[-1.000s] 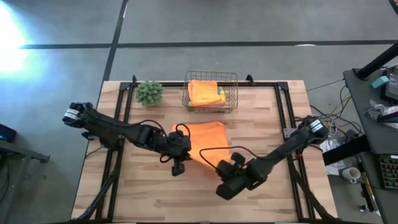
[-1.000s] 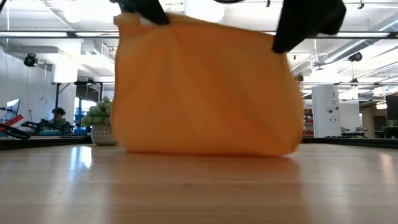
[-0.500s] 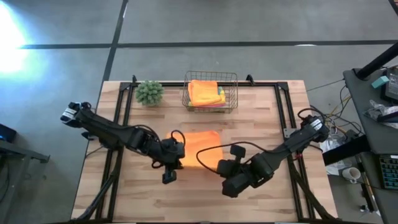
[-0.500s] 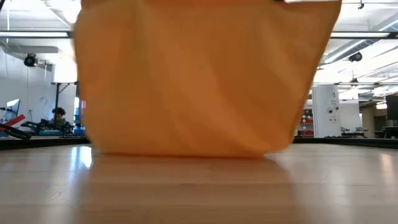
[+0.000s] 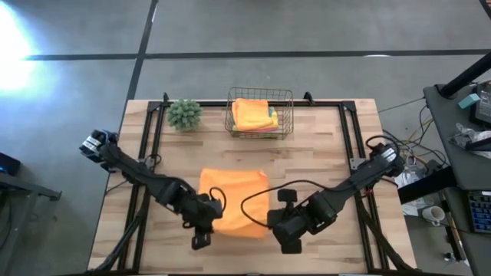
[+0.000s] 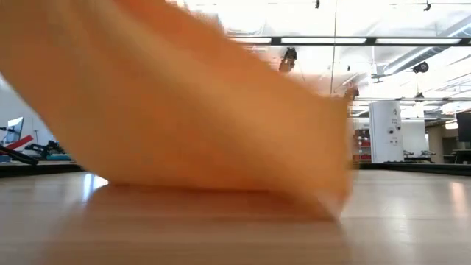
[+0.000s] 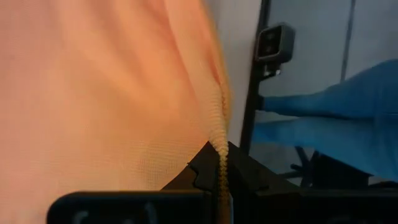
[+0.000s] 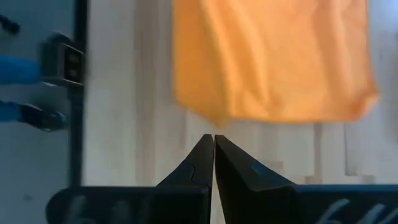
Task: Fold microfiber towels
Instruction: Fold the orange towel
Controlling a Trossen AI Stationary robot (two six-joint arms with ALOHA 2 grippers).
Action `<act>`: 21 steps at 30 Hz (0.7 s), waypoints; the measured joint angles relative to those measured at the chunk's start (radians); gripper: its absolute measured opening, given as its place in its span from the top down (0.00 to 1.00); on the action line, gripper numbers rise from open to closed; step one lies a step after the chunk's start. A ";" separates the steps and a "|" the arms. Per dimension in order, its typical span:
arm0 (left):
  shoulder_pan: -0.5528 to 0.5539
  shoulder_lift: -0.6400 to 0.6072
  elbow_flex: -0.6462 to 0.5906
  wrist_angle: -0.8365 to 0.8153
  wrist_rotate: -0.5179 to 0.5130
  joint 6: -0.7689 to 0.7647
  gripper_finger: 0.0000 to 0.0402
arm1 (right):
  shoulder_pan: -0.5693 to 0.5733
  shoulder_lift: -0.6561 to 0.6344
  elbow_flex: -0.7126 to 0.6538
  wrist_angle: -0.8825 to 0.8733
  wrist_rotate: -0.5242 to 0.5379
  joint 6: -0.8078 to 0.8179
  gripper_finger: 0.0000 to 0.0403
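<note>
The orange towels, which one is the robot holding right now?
The spread-out orange towel in the middle of the table; the left end effector pinches its near edge. The other orange one lies folded in the wire basket.

left tool [image 5: 201,240] clamped, right tool [image 5: 287,244] closed, both raised

One orange towel [image 5: 234,202] out; one basket [image 5: 260,113]; one plant [image 5: 184,113].

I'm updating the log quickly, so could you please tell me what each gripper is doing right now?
Left gripper: closed on the edge of the orange towel.
Right gripper: closed; the towel's corner ends just ahead of its tips, so a grip cannot be told.
</note>
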 joint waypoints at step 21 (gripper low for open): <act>-0.028 0.090 0.005 0.009 -0.064 -0.001 1.00 | -0.100 0.017 -0.065 0.036 -0.017 -0.219 0.89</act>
